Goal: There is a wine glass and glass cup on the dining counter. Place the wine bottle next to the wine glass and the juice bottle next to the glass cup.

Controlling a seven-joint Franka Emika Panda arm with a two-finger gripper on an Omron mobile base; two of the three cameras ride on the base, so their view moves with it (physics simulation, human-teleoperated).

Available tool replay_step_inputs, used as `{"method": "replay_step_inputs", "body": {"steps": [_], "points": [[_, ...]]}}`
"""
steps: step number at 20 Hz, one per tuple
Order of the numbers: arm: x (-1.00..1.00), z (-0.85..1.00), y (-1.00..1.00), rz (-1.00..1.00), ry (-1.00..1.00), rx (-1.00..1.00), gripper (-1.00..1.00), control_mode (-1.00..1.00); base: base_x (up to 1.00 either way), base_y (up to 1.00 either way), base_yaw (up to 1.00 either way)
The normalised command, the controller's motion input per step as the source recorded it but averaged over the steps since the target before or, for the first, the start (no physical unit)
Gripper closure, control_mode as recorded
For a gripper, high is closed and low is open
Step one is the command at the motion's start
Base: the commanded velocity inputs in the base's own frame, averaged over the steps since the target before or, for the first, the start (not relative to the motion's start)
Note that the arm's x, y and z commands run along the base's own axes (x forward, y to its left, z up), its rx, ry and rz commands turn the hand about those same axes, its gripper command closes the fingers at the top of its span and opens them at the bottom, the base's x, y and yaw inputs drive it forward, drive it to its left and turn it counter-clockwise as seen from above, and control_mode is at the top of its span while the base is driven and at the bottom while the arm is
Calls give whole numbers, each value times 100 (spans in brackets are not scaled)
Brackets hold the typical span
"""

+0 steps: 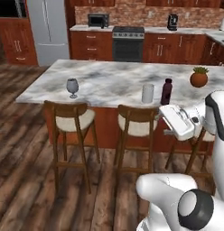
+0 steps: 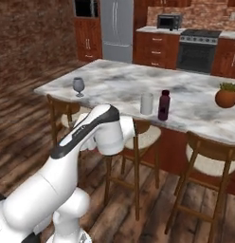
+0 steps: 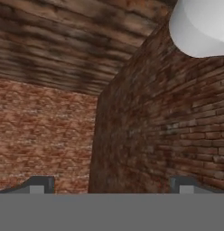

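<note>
Along the near edge of the bench (image 1: 109,74): juice bottle (image 1: 166,91) upright, just beside the glass cup (image 1: 147,93), both toward the right end.
Near left corner of the bench: wine glass (image 1: 72,87) upright, alone, well apart from the cup and bottle.
Right end, further back: potted plant (image 1: 199,77).
Wine bottle: none to be made out on the bench top.
Step in hand, as judged: juice pairing looks settled; the wine bottle remains to be found and fetched.
Doing it well: grip the bottle low on its body, carry it upright, set it down beside the wine glass without touching it, and keep clear of the stools (image 1: 71,122) along the near side.
Arm pose: folded back over the base, short of the bench, elbow high.
Hand (image 3: 109,182): fingertips wide apart, nothing between them, released; its camera looks at a brick wall (image 3: 168,131), away from the bench.
</note>
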Motion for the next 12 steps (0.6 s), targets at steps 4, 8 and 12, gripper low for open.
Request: {"method": "replay_step_inputs", "body": {"steps": [4,8,12], "points": [[0,0,0,0,0,0,-100,100,-23,84,62],[0,0,0,0,0,0,-100,100,-8,95,61],[0,0,0,0,0,0,-100,100,-4,92,59]]}}
